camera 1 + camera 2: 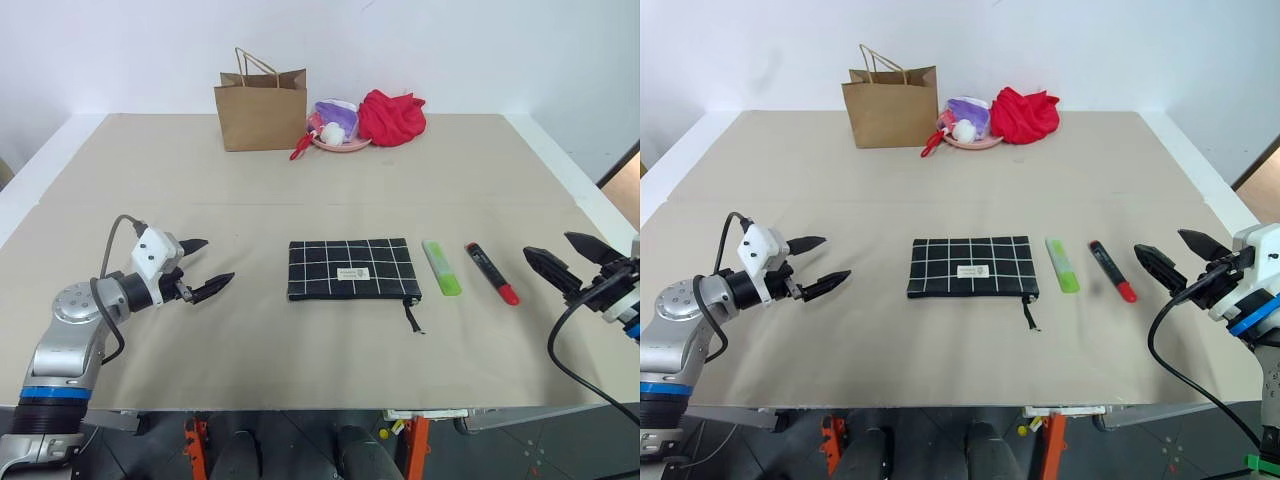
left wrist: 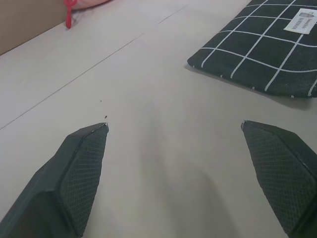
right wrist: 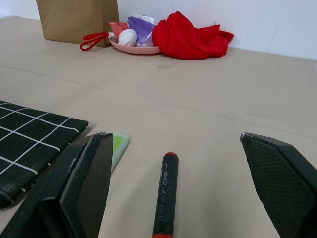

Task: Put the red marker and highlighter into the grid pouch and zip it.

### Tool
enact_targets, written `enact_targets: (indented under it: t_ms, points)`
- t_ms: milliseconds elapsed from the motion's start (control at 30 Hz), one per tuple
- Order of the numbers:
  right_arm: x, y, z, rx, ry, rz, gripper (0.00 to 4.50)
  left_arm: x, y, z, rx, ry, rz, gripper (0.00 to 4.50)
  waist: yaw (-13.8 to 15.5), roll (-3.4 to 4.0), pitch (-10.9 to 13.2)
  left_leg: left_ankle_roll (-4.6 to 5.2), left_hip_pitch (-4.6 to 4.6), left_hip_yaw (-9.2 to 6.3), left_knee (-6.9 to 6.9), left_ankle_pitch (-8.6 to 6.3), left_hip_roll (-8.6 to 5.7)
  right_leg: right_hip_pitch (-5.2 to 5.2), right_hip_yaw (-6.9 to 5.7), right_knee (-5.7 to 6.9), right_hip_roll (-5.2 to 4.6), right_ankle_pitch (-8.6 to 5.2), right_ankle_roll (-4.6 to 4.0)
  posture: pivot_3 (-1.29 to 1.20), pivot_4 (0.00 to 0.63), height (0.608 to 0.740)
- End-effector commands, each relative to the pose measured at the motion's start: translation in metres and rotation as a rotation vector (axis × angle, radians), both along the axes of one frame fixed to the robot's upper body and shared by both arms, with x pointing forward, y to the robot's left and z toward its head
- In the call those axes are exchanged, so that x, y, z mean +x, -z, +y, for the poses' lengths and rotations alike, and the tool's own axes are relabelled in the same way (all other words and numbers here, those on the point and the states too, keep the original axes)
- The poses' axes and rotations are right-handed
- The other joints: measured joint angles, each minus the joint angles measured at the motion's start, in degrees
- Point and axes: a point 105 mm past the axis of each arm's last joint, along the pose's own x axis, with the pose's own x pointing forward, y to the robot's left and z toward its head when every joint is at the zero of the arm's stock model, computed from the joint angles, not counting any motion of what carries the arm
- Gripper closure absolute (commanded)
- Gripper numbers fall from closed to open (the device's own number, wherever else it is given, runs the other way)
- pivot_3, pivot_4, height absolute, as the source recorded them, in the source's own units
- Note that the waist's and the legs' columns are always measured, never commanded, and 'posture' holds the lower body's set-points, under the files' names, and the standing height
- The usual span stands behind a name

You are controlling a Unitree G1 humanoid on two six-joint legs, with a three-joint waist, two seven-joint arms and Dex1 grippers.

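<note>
Nearest you, both arms hang over the front part of the beige paper-covered table (image 1: 300, 370). Your left gripper (image 1: 203, 268) sits off to the left with its two black fingers spread wide apart and nothing between them, pointing across toward the middle. Your right gripper (image 1: 566, 257) is at the right side, fingers likewise wide apart and empty, aimed at the pens.

Between the two grippers lies the flat black fabric pouch with thin white grid lines (image 1: 349, 268), flat on the table, its black zipper pull cord (image 1: 411, 314) trailing off the near right corner. A small white label (image 1: 353, 273) is sewn on its face; it carries printing, but you cannot read it at this size. Just right of the pouch lies the short, chunky lime-green highlighter with a paler cap (image 1: 441, 267), close to the pouch edge but apart from it. Right of that, a little apart again, lies the slim black marker with a red cap at its near end (image 1: 491, 273). Nothing stands between your right gripper and the marker.

Well back by the wall you have a brown paper carrier bag with handles (image 1: 261, 108), standing upright. Right beside it sits a pink shallow dish (image 1: 342, 144) holding a white ball, something purple and a red looped strap. Next to the dish lies a crumpled red cloth (image 1: 391, 117).
</note>
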Motion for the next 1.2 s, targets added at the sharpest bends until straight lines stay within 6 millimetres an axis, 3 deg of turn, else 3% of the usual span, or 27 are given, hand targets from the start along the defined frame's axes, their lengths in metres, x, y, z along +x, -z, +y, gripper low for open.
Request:
enact_targets:
  t_ms: [33,500,633,733,867,933,1033,1200]
  points:
    - [-0.001,-0.013,0.004,-0.041,-0.019,-0.043,0.08,0.0,-0.014,0.0,0.016,0.02,-0.039,0.06,0.0,0.0,0.0,0.0,0.0,0.0,0.0,0.0,0.0,0.0,0.0,0.0,0.0,0.0,0.0,0.0,0.15,0.74]
    - [0.001,-0.009,0.014,-0.06,-0.073,-0.038,0.08,-0.007,-0.015,-0.01,0.009,0.12,-0.027,0.06,0.0,0.0,0.0,0.0,0.0,0.0,0.0,0.0,0.0,0.0,0.0,0.0,0.0,0.03,0.05,0.0,0.15,0.74]
    - [0.011,-0.014,0.044,-0.072,-0.159,-0.045,0.08,-0.012,-0.013,-0.018,0.001,0.186,-0.012,0.06,-0.04,0.0,0.0,0.0,0.0,0.0,0.0,0.0,0.0,0.0,0.0,0.0,0.0,0.02,0.04,0.0,0.15,0.74]
    - [0.023,-0.012,0.088,-0.041,-0.289,-0.046,0.08,-0.018,-0.007,-0.032,-0.006,0.259,0.023,0.06,-0.47,0.02,0.01,0.01,0.02,0.0,0.02,0.01,0.01,0.0,0.0,0.01,0.0,0.07,0.0,0.0,0.15,0.74]
    - [0.037,0.002,0.129,-0.014,-0.366,-0.015,0.08,-0.021,0.001,-0.041,0.012,0.315,0.042,0.06,-0.53,0.02,0.01,0.01,0.02,-0.02,0.02,0.01,0.03,-0.01,-0.01,0.02,0.03,0.07,0.0,0.0,0.15,0.74]
    - [0.043,0.011,0.143,0.0,-0.372,-0.001,0.58,-0.021,0.002,-0.045,0.019,0.334,0.038,0.0,-0.44,0.01,0.01,0.01,-0.03,-0.02,0.02,0.01,0.02,-0.02,-0.01,0.02,0.02,0.11,0.11,0.0,0.15,0.74]
    - [0.047,0.03,0.156,-0.001,-0.354,0.025,1.8,-0.019,0.003,-0.052,0.046,0.36,0.017,0.0,0.12,0.02,0.01,0.0,-0.17,-0.08,0.0,0.0,0.02,-0.11,-0.09,0.02,0.02,0.12,0.24,0.0,0.15,0.74]
    - [0.051,0.066,0.155,-0.005,-0.273,0.09,4.3,-0.018,0.004,-0.059,0.061,0.385,-0.01,0.0,0.35,0.02,0.0,0.0,-0.3,-0.13,0.0,0.0,0.02,-0.2,-0.16,0.01,0.02,0.1,0.23,0.0,0.15,0.74]
